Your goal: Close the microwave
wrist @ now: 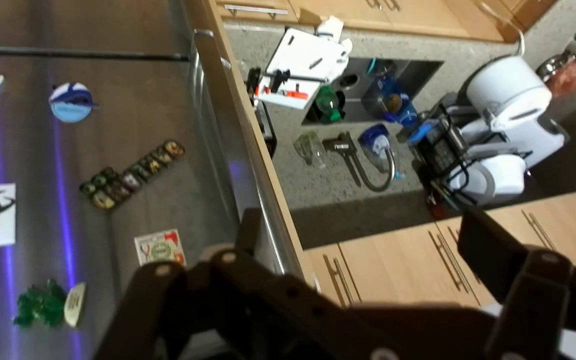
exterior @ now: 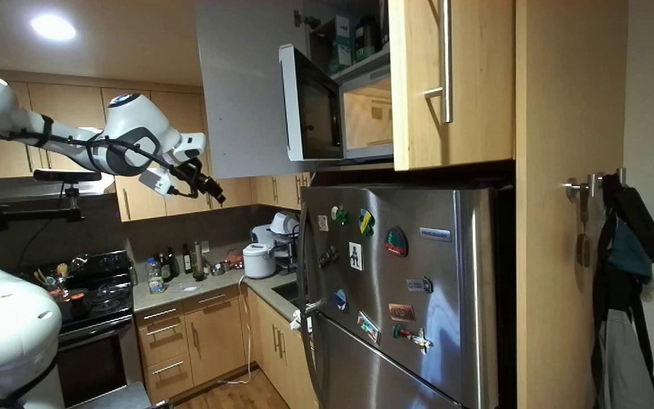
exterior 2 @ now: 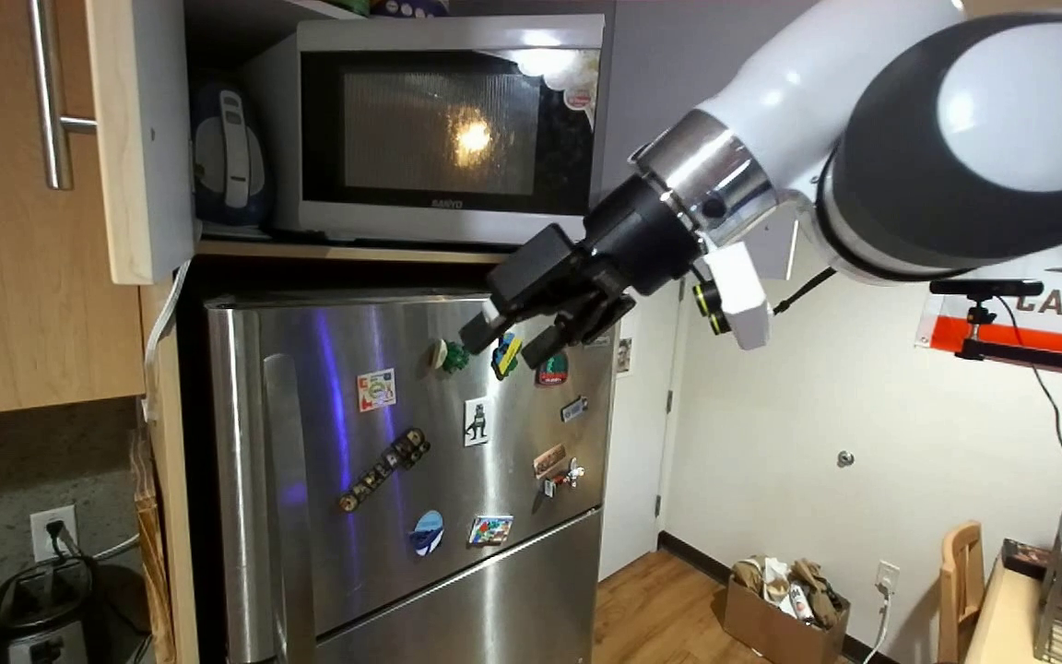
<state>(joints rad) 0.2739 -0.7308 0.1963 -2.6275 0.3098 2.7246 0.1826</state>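
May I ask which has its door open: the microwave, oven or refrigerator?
The microwave above the refrigerator: its door is swung out, while refrigerator and oven are shut.

- Upper middle of an exterior view: microwave in the cabinet — above the refrigerator.
- Magnets on the refrigerator's front.
- Lower left there: stove; countertop to its right, bottles on it.
- Middle of an exterior view: gripper before the refrigerator.
- Lower right there: cardboard box on the floor.
- Wrist view: refrigerator left — sink upper right of centre.

The microwave is silver and black, the gripper black, the arm white and grey. Cupboards show pale wood grain.
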